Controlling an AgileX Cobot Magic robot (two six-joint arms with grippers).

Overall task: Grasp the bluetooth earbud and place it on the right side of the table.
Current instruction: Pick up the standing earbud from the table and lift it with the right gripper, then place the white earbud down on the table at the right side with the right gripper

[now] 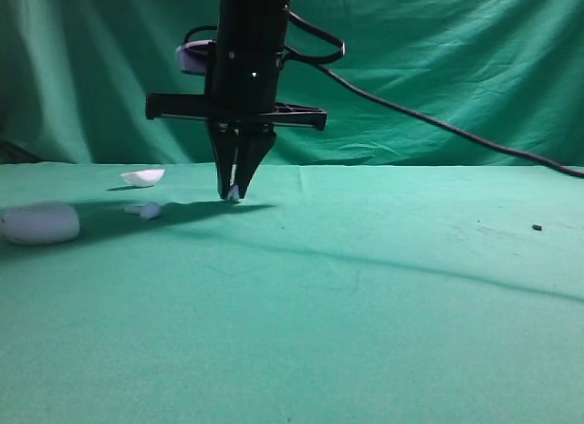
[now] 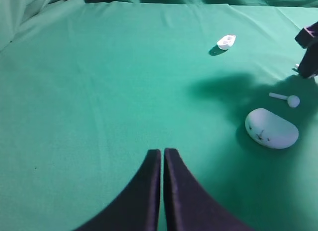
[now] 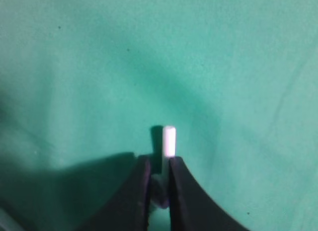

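Green cloth covers the table (image 1: 383, 315) in the exterior high view. The right gripper (image 1: 234, 194) points straight down with its tips on the cloth, pinched on the bluetooth earbud (image 1: 234, 193), a white speck between them. At nine o'clock from it lie a round-headed earbud (image 1: 146, 210), a white lid (image 1: 143, 176) and an oval case (image 1: 39, 222).

From the left wrist, the left gripper (image 2: 162, 152) hangs over bare cloth, jaws pressed together on nothing. The case sits at three o'clock, the lid at one o'clock.

From the right wrist, the black fingers (image 3: 141, 184) clamp narrowly on the earbud, whose white stem sticks out toward twelve o'clock.
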